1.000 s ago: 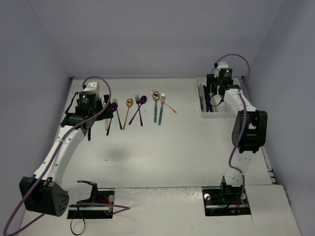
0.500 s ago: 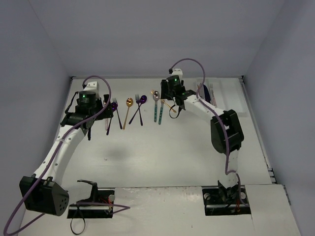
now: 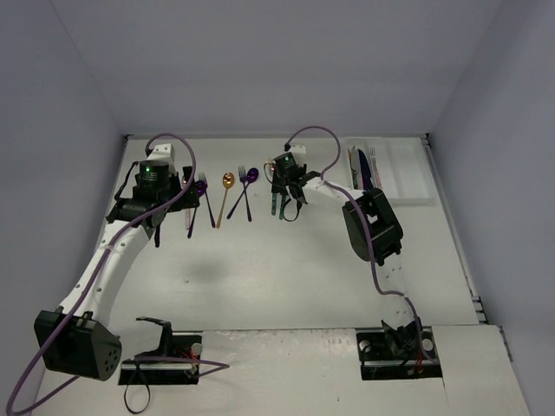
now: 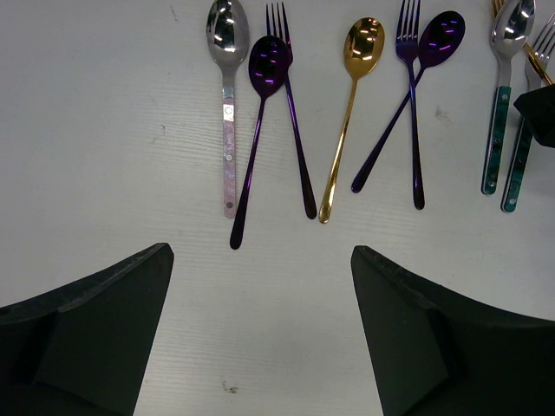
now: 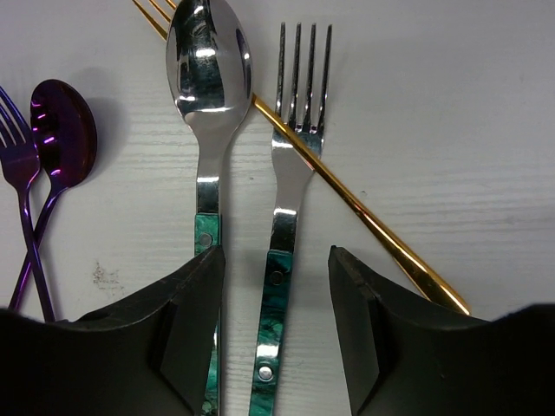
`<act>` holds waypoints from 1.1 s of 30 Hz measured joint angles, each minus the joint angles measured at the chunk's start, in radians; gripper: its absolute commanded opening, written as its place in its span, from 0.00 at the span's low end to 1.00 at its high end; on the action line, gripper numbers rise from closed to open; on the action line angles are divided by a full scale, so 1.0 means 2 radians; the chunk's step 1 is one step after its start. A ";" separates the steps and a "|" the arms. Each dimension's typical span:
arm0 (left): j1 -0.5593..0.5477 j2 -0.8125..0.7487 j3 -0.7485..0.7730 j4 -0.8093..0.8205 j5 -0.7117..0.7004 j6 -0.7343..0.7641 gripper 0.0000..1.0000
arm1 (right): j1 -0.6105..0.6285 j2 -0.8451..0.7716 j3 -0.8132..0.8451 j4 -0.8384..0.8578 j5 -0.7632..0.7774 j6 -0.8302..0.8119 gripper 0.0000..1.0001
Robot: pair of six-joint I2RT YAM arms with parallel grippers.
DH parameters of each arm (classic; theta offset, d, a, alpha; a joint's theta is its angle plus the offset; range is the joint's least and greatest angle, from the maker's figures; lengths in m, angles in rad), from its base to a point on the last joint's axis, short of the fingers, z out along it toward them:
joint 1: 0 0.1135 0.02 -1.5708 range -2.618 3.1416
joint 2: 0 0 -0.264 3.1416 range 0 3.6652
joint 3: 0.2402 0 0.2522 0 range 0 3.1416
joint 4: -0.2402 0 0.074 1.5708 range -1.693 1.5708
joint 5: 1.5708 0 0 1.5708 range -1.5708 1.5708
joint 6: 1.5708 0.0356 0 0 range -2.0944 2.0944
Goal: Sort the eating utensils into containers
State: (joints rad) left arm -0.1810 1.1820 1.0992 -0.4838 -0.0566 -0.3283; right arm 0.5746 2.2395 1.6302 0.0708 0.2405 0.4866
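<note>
Several utensils lie in a row on the table: a pink-handled silver spoon (image 4: 227, 104), purple spoons and forks (image 4: 290, 104), a gold spoon (image 4: 351, 104), a teal-handled spoon (image 5: 206, 104), and a teal-handled fork (image 5: 290, 199) lying under a gold fork (image 5: 381, 234). My right gripper (image 5: 275, 256) (image 3: 286, 192) is open, low over the table, with the teal fork's handle between its jaws. My left gripper (image 4: 260, 260) (image 3: 160, 217) is open and empty, held above the table just short of the purple handles. The white tray (image 3: 408, 173) at the back right holds a few utensils (image 3: 368, 169).
The near finger of my right gripper (image 5: 186, 329) covers part of the teal spoon's handle. A purple spoon (image 5: 61, 130) lies left of the teal pair. Grey walls close in the table on three sides.
My right arm has swung left from the tray to the teal-handled fork and come down around its handle. The left arm has not moved.
</note>
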 measured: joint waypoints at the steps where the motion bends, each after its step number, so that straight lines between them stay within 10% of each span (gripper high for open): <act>1: 0.000 0.000 0.000 0.000 0.000 0.000 0.82 | 0.001 0.001 0.000 0.000 0.000 0.003 0.45; 14: 0.000 0.000 0.000 0.000 0.000 0.000 0.82 | 0.002 0.016 -0.008 0.020 0.031 0.021 0.01; 33: 0.000 0.000 0.000 0.000 0.000 0.000 0.82 | -0.003 -0.123 -0.202 0.011 0.047 -0.027 0.00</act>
State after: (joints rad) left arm -0.1810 1.1828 1.0992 -0.4839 -0.0563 -0.3283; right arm 0.5677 1.9934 1.2260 0.0932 0.3353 0.4317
